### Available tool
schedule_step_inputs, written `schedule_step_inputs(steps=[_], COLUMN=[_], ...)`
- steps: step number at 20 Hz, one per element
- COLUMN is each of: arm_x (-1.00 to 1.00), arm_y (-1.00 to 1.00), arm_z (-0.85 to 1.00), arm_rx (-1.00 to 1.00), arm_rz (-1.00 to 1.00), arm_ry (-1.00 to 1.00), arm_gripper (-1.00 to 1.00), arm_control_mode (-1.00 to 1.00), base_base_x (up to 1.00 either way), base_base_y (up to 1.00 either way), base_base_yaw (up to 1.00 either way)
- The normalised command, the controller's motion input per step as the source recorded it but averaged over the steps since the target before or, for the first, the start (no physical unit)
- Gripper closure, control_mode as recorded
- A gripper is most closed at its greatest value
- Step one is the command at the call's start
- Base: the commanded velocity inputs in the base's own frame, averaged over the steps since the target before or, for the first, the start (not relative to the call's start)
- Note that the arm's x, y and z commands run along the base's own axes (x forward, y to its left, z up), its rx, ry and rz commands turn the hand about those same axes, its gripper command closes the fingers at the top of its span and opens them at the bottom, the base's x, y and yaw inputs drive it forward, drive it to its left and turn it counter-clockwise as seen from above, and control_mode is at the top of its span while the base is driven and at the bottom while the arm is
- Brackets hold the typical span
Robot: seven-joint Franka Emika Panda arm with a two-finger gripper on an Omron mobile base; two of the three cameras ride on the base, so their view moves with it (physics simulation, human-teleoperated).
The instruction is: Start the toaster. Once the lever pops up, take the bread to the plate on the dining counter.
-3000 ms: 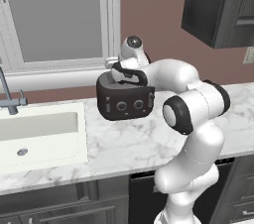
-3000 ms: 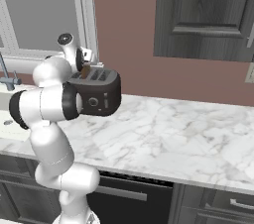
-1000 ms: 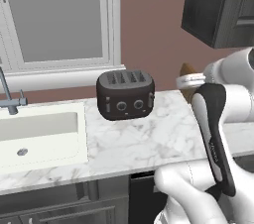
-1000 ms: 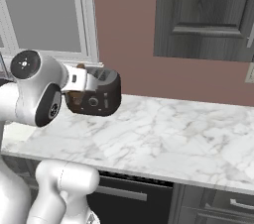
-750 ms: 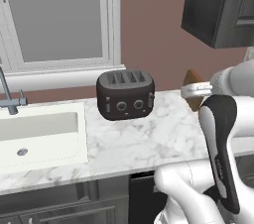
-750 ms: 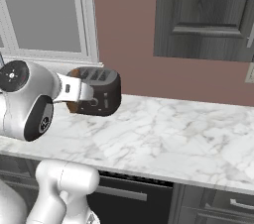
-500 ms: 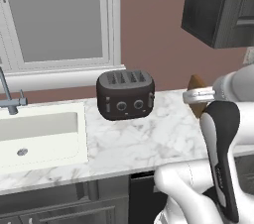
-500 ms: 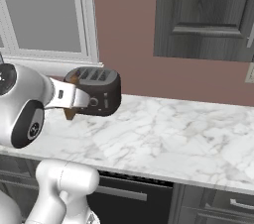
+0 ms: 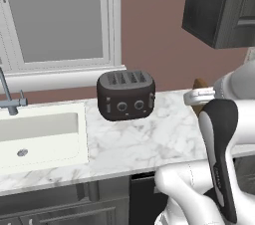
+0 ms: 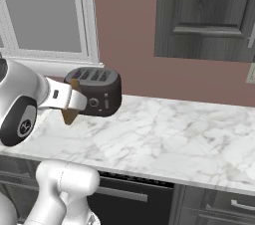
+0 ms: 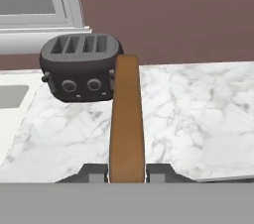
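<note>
One slice of bread (image 11: 126,119) is pinched in the gripper (image 11: 127,171), now swung well clear of the toaster (image 9: 125,94) on the bench (image 10: 164,134); delivery to plate remains outstanding.

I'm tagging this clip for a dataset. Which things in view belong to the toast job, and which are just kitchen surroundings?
Part of the job:
- toaster
- bread, held edge-on in the shut hand

Just there:
- sink with its faucet
- window
- marble worktop
- dark wall cabinet
</note>
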Motion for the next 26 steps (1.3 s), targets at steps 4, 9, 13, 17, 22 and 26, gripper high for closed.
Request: schedule_step_inputs(steps=[4, 9, 13, 17, 22, 26], arm_x=[0.0, 0.0, 0.0, 0.0, 0.0, 0.0], arm_y=[0.0, 0.0, 0.0, 0.0, 0.0, 0.0], arm_z=[0.0, 0.0, 0.0, 0.0, 0.0, 0.0], arm_rx=[0.0, 0.0, 0.0, 0.0, 0.0, 0.0], arm_rz=[0.0, 0.0, 0.0, 0.0, 0.0, 0.0], arm_ry=[0.0, 0.0, 0.0, 0.0, 0.0, 0.0], arm_gripper=[1.0, 1.0, 1.0, 1.0, 1.0, 1.0], arm_control_mode=[-1.0, 1.0, 1.0, 1.0, 1.0, 1.0], base_base_x=[0.0, -0.05, -0.89, -1.0, -0.73, -0.19], base_base_y=[0.0, 0.0, -0.05, 0.04, 0.26, 0.12], base_base_yaw=[0.0, 0.0, 0.03, 0.3, 0.8, 1.0])
